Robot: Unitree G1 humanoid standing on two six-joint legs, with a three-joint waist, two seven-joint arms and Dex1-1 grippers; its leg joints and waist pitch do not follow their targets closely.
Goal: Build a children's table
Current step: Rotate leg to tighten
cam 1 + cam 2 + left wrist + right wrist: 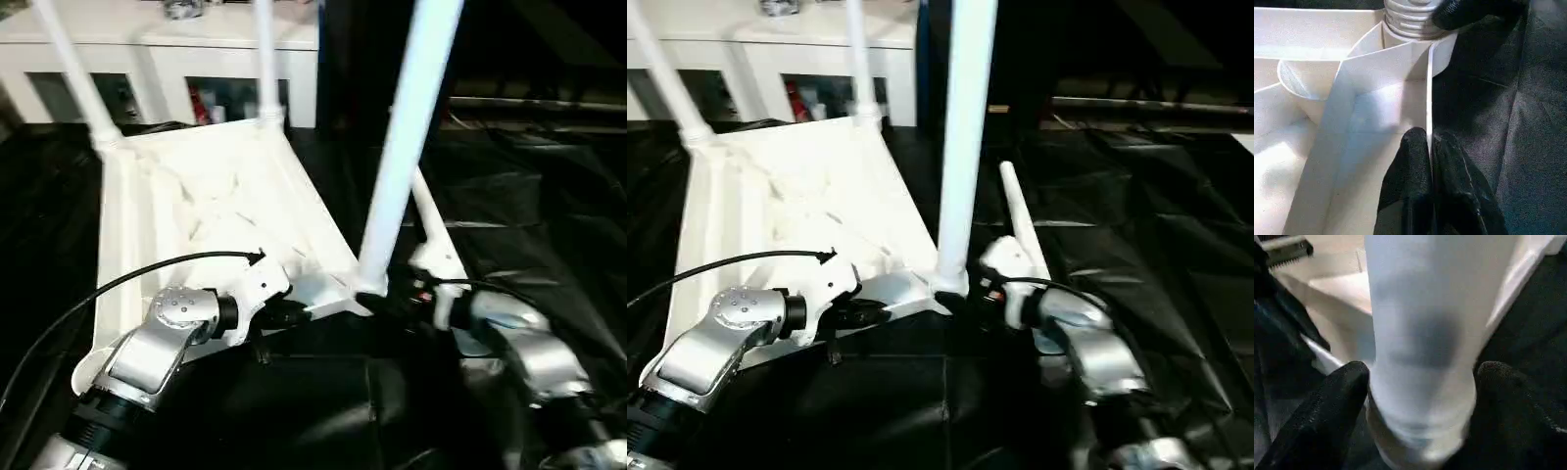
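A white glass-door cabinet stands behind a bench draped in black sheeting; no writing is readable. The upturned white tabletop lies ribs-up there with three legs standing in corner sockets. The left gripper fingers are pinched shut on the tabletop's near rim. The right gripper fingers flank the near leg's base, spread wide; contact unclear.

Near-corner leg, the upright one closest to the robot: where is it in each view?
Left eye: leg right of centre, running down from the top edge.
Right eye: leg near centre, running down from the top edge.
Left wrist: its ribbed base at the top edge.
Right wrist: leg close up, across the middle.
Shared landmark: the corner socket of the tabletop that the leg stands in.
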